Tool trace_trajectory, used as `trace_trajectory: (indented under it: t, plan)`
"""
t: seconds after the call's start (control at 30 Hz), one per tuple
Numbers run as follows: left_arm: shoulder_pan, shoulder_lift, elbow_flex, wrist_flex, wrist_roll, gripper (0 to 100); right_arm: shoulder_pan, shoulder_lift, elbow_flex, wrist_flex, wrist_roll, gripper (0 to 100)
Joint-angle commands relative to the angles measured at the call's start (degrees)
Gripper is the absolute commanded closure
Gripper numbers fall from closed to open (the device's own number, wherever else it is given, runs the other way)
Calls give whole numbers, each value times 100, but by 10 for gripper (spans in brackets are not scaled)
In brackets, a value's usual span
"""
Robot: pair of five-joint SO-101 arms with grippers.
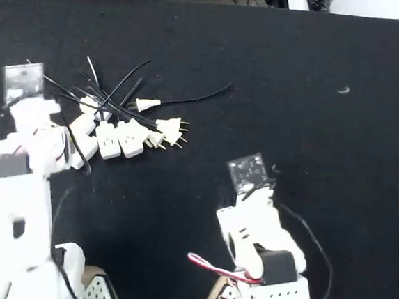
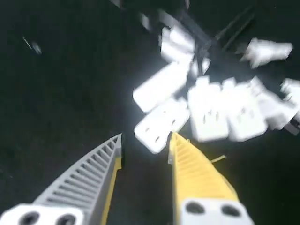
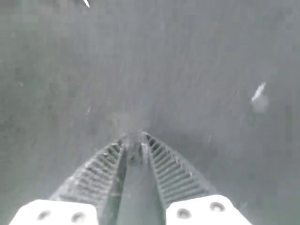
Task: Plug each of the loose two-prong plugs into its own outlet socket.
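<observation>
Black cloth (image 1: 292,130) covers the whole table, so I'll start on my left side. My left arm (image 1: 15,175) stands just to the left of the heap of outlet sockets (image 1: 120,139). My left pincer (image 2: 144,143) is partly open and has hold of nothing. Past its tips lies the nearest outlet socket (image 2: 157,129), a white block with its slots facing up. One fingertip shows beside the end of that block in my view, though I can't say whether it's touching.

On to the heap itself. The white socket blocks are bunched side by side, and black cords (image 1: 117,86) fan out on the far side of them. The two-prong plugs (image 1: 170,127) lie at the heap's right edge with their prongs pointing away from it. One lone plug (image 1: 145,105) sits just beyond them on its own cord.

Further right, well apart from the heap, is my right arm (image 1: 261,246). My right pincer (image 3: 134,140) is closed tip to tip, gripping nothing, over bare cloth. Farther right again, a pale speck (image 1: 342,90) lies on the cloth.
</observation>
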Motion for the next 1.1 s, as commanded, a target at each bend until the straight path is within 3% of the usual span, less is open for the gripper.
trace_trajectory:
  t: [0.0, 0.07, 0.17, 0.37, 0.53, 0.7, 0.9, 1.07]
  plan:
    - [84, 1495, -734, 26, -413, 804, 18, -391, -822, -492, 1609, 983]
    - [48, 2031, -901, 26, -703, 785, 62, -382, -1077, -703, 1960, 982]
    - [40, 2796, -1174, 26, -897, 784, 273, -338, -1657, -791, 1512, 970]
    - [66, 4044, -1815, -527, -1037, 784, 431, -321, -2941, -220, 747, 770]
    - [136, 4712, -2053, -1143, -1477, 784, 457, -321, -3319, 132, 738, 770]
    - [312, 5029, -2018, -1143, -2268, 785, 466, -295, -3354, 132, 932, 770]
    - [418, 5064, -2009, -1134, -2549, 842, 642, 523, -3741, 88, 862, 770]
    - [708, 5046, -2018, -264, -2585, 881, 1380, 1666, -4462, -114, 844, 770]
